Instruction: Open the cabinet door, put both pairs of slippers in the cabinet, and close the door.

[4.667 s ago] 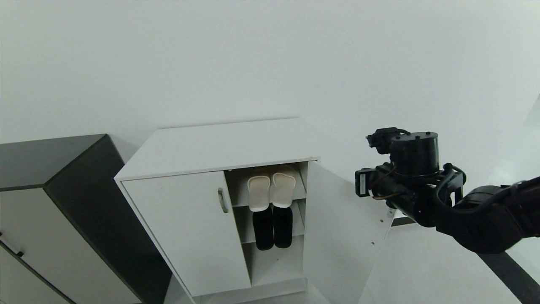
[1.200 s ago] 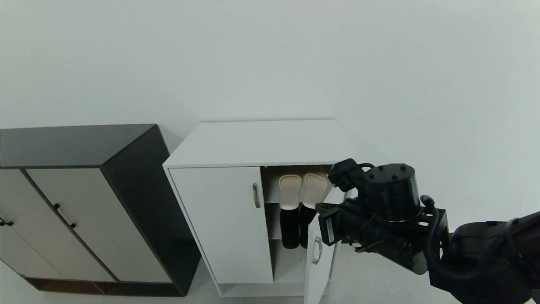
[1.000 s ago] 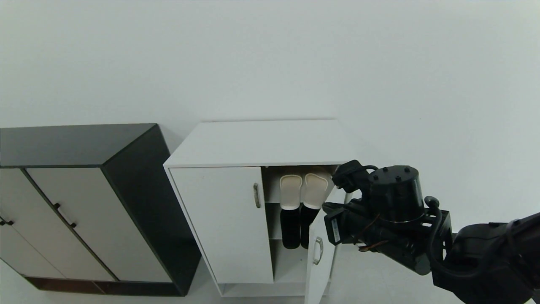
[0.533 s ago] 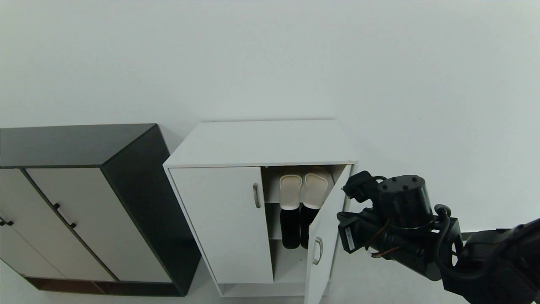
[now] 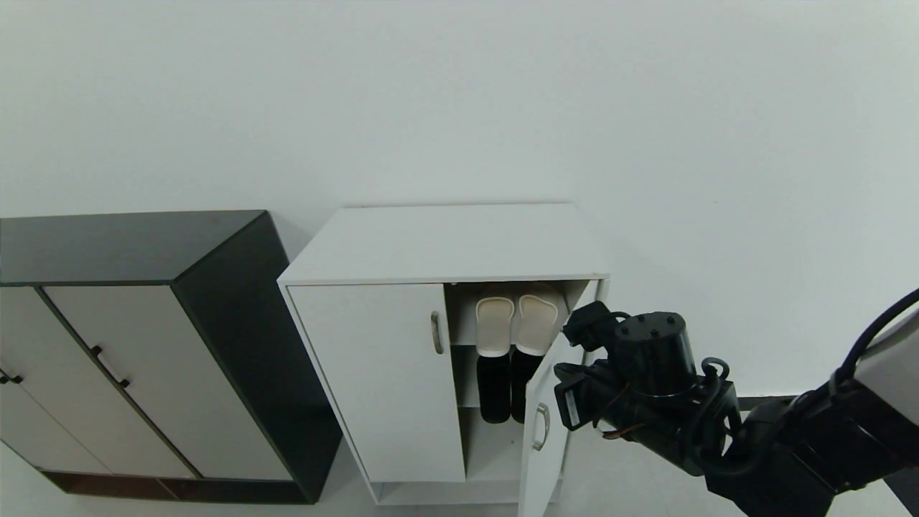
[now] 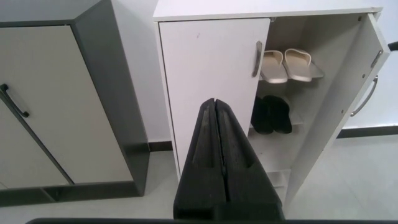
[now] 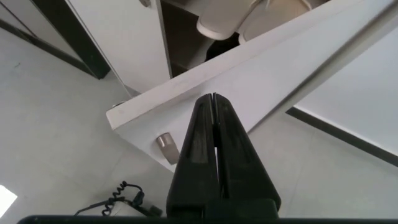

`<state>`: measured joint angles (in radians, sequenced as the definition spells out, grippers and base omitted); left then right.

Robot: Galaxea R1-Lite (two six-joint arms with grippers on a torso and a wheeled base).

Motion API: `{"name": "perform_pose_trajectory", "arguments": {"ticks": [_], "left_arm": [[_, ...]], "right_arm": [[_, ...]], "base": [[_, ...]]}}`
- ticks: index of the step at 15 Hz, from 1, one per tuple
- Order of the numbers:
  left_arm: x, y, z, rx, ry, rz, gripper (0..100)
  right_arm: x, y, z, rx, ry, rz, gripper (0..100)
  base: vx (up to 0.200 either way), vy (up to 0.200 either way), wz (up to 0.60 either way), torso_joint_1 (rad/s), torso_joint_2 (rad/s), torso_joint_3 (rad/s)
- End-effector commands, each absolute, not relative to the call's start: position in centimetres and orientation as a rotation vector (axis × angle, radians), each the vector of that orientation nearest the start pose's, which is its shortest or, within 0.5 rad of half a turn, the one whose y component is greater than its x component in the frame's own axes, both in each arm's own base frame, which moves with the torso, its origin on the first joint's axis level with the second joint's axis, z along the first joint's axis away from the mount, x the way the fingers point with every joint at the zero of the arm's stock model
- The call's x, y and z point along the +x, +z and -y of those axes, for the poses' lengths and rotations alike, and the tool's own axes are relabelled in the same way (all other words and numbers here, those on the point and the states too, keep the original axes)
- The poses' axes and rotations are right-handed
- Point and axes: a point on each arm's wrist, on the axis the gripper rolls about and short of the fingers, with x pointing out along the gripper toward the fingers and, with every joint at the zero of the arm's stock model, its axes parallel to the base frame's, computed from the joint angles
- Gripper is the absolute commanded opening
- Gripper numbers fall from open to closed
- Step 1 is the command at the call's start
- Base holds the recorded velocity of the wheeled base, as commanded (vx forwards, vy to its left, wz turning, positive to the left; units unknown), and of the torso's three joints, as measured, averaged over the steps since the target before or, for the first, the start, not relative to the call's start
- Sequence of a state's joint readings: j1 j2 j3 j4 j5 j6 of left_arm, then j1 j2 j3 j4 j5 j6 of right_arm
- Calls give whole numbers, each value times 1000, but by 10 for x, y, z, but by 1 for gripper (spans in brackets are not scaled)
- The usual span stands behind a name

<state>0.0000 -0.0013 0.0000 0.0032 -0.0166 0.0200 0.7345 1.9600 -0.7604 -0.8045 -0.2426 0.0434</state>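
Right tool: fingers pressed together, nothing clamped. Its tip is set at the outer face of the cabinet door, higher on the panel than the handle. Contact looks likely but cannot be confirmed. Shut fingers are judged to serve as a blunt pusher, since no grip is needed to swing a door closed.

Left tool: fingers together too, empty. It is held back in front of the closed left door, well apart from it, and is judged parked out of the swing path.

The cabinet door is seen roughly half open, hinged on the right side of the cabinet.

Inside, the white slippers are laid side by side on the upper shelf, and the black slippers on the shelf below. With both pairs stored, only the closing is judged left. Heels are turned toward the front. Whether any heel overhangs its shelf edge cannot be told; if one does, the door could be stopped short.

A dark cabinet is placed just beside the white one on its left, doors shut, out of the swing. Pale floor lies under the door. A plain wall is seen behind both cabinets.
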Motion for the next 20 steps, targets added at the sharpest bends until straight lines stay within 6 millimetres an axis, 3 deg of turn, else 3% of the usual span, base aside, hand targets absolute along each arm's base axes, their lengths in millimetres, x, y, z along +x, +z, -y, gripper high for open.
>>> {"name": "perform_pose_trajectory", "arguments": {"ticks": [1,9,17,20], "left_arm": [[-23,75,0,20,-17,-3,0],[-23,75,0,20,-17,-3,0],[-23,75,0,20,-17,-3,0],[-23,75,0,20,-17,-3,0]], "right_arm": [[263,90,-230,-160,478,-391,0],[296,85,-256,-134,471,-345,0],[326,74,-266,-111,468,-321,0],[345,71,-265,-98,441,-303,0]], "base": [[0,0,0,0,0,0],[0,0,0,0,0,0],[0,0,0,0,0,0],[0,0,0,0,0,0]]}}
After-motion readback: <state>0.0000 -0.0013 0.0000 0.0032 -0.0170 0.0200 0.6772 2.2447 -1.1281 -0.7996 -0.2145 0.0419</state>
